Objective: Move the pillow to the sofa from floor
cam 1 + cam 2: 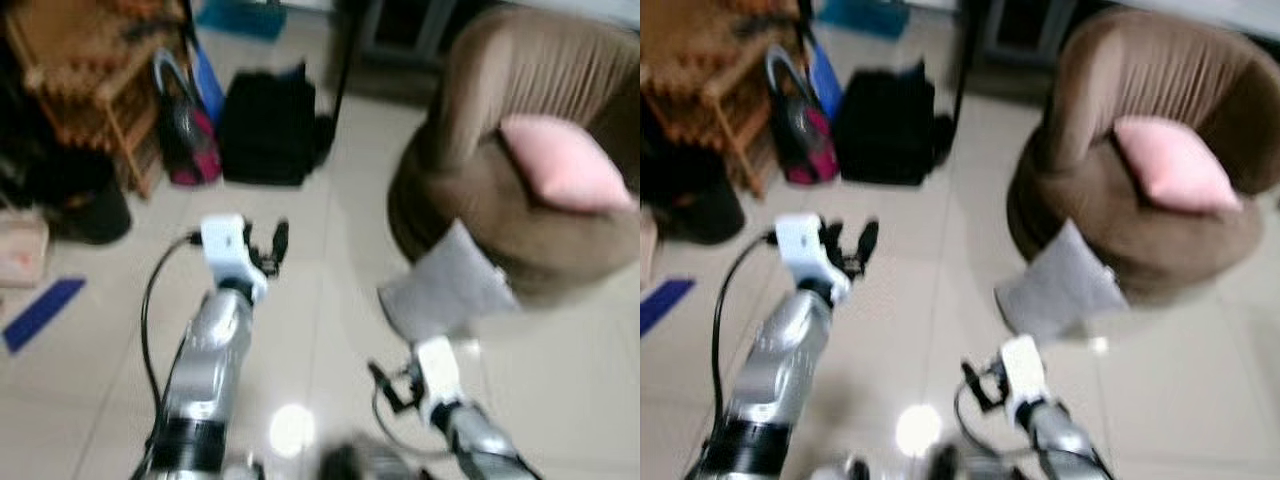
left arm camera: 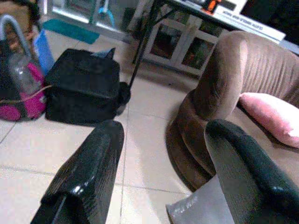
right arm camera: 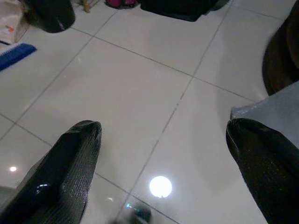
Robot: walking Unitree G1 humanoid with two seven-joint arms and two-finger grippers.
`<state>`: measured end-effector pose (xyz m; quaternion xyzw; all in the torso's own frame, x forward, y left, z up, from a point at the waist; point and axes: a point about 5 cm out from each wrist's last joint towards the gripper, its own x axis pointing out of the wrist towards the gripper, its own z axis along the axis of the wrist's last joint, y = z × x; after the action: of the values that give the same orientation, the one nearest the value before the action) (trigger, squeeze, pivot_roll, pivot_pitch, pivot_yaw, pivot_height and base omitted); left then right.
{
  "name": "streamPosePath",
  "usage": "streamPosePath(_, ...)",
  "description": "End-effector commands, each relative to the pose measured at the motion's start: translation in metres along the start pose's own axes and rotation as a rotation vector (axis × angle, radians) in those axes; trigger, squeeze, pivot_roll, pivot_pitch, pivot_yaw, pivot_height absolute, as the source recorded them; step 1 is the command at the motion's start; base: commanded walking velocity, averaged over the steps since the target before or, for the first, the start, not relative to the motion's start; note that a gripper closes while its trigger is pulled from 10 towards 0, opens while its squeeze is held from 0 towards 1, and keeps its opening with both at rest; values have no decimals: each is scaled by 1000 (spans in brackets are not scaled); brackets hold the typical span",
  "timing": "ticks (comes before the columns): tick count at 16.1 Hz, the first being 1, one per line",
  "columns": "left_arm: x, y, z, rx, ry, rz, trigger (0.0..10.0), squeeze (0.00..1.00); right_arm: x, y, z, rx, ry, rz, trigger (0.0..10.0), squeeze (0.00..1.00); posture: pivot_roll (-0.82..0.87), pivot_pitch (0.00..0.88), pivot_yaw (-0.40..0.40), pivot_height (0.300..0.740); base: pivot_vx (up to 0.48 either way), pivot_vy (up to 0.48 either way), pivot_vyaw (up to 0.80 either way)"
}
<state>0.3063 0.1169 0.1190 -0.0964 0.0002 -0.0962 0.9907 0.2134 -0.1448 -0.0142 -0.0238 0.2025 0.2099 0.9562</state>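
**Head views (blurred).** Grey pillow (image 1: 445,285) on tiled floor (image 1: 330,230), leaning against base of brown sofa (image 1: 520,160). Pink pillow (image 1: 565,165) already on sofa seat. Left gripper (image 1: 268,245) raised over open floor, well left of grey pillow. Right gripper (image 1: 385,385) low, near pillow's lower edge, not touching. Black bag (image 1: 265,125) and red-black vacuum cleaner by wooden shelf (image 1: 90,70); contents of bag not visible.

**Left wrist.** Fingers (image 2: 84,172) wide apart, nothing held. Grey pillow corner (image 2: 196,207) just ahead, sofa and pink pillow beyond.

**Right wrist.** Fingers (image 3: 65,163) spread, empty, over bare tile; grey pillow edge (image 3: 271,105) beside one finger.

**Step (judged).** Approach stage, pickup not yet made. Next: bring a gripper onto pillow's edge, close, lift onto seat next to pink one. Soft pillow likely to sag, so take a deep bite.
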Motion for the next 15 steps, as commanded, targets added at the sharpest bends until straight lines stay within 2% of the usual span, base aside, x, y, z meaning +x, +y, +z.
streamPosePath(1,0,-9,-7,13,34,-31,10000,0,-8,-9,-9,8,35,-36,10000,118,-56,162,-138,740,0,0,0)
streamPosePath(3,0,-9,-8,45,37,-32,10000,0,-7,-9,-8,4,16,-45,10000,122,-53,159,-138,740,0,0,0)
streamPosePath(4,-1,-6,-10,104,46,-54,10000,0,-7,-9,-5,19,-37,-87,10000,129,-55,153,-137,740,0,0,0)
streamPosePath(5,-10,5,-17,197,54,-87,10000,0,-8,-9,-4,48,-86,-127,10000,125,-62,147,-133,740,0,0,0)
streamPosePath(6,-19,16,-27,270,91,-108,10000,0,-9,-9,-4,50,-91,-139,10000,129,-62,147,-133,740,0,0,0)
streamPosePath(7,-67,54,-70,308,318,-247,10000,0,-10,-8,-6,41,-71,-137,10000,133,-56,152,-129,740,0,0,0)
streamPosePath(8,-105,78,-94,283,494,-314,10000,0,-16,-23,13,23,-94,-127,10000,133,-53,161,-126,740,0,0,0)
streamPosePath(10,-136,96,-109,267,639,-370,10000,0,-19,-25,18,5,-88,-101,10000,133,-30,171,-124,740,0,0,0)
streamPosePath(12,-131,85,-101,204,572,-376,10000,0,-12,-20,13,-5,-79,-70,10000,133,-6,171,-125,740,0,0,0)
streamPosePath(13,-119,74,-91,200,488,-385,10000,0,-7,-18,10,-1,-75,-67,10000,133,6,168,-129,740,0,0,0)
streamPosePath(15,-102,69,-77,189,370,-347,10000,0,-5,-19,12,3,-69,-64,10000,133,7,164,-130,740,0,0,0)
